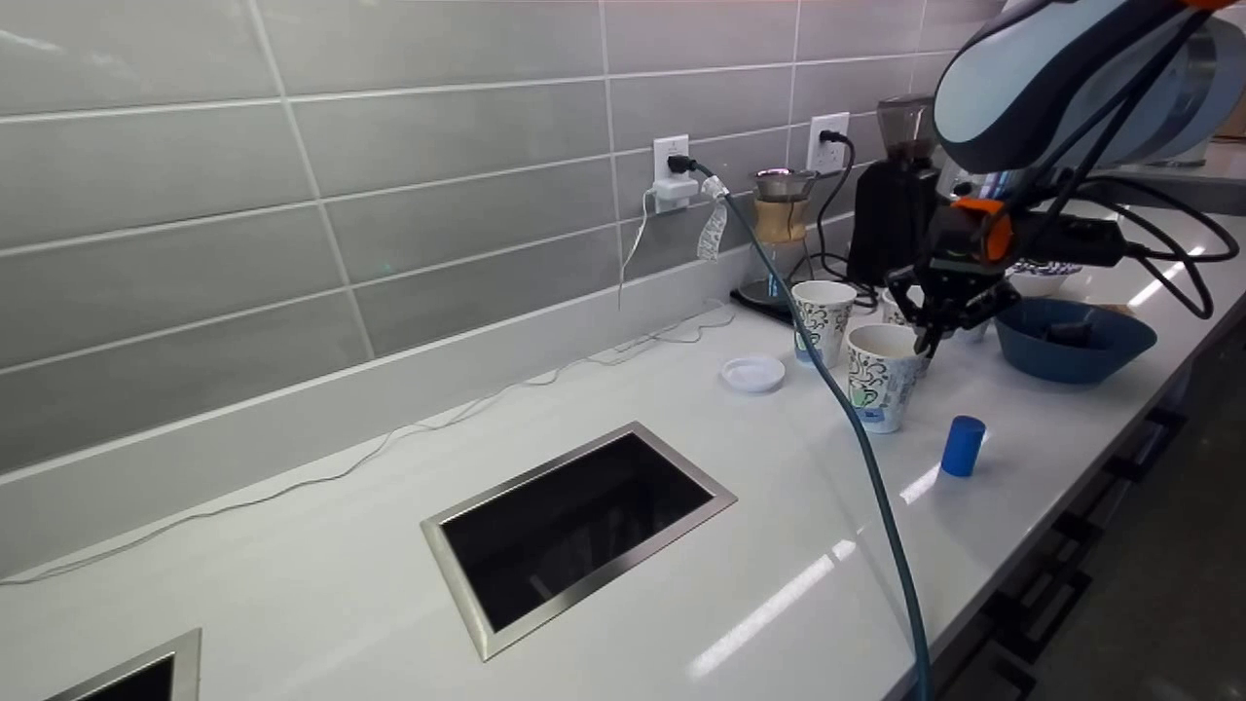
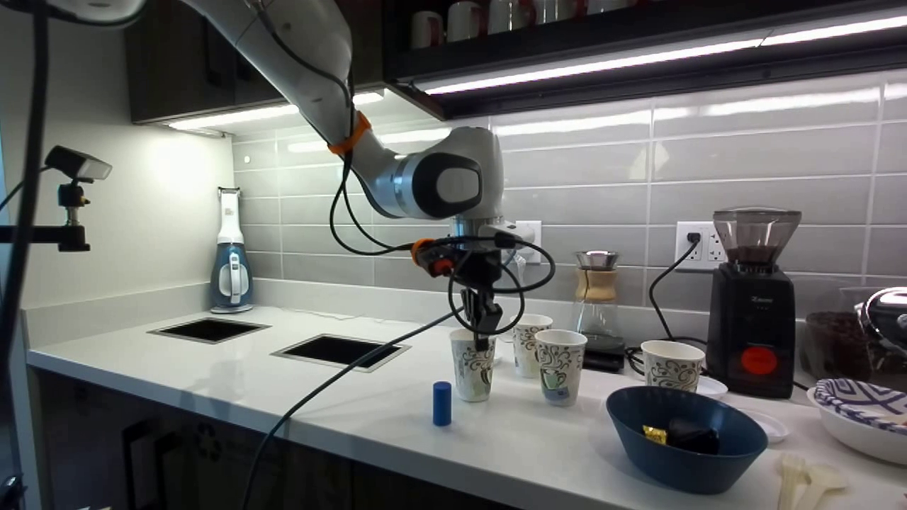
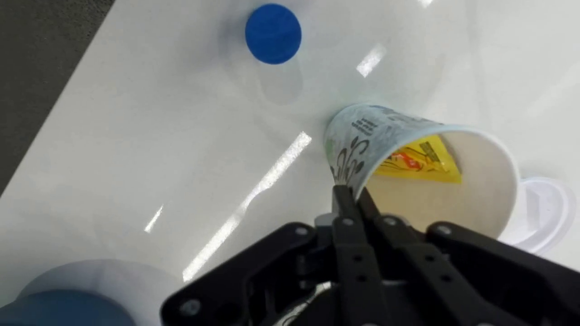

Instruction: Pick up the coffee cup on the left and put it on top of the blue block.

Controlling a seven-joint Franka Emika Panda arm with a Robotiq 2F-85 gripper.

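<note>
Pinches coffee cup [image 3: 417,194] by rim between near-closed jaws. Likely leaves base free for blue block [image 3: 273,34], wrist-view upper centre.

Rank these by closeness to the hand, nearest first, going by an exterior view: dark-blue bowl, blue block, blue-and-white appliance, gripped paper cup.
1. Paper cup: at the hand, which pinches its rim.
2. Blue block: left of the cup, nearer the camera.
3. Dark-blue bowl: well to the right.
4. Blue-and-white appliance: far left, set back.
</note>
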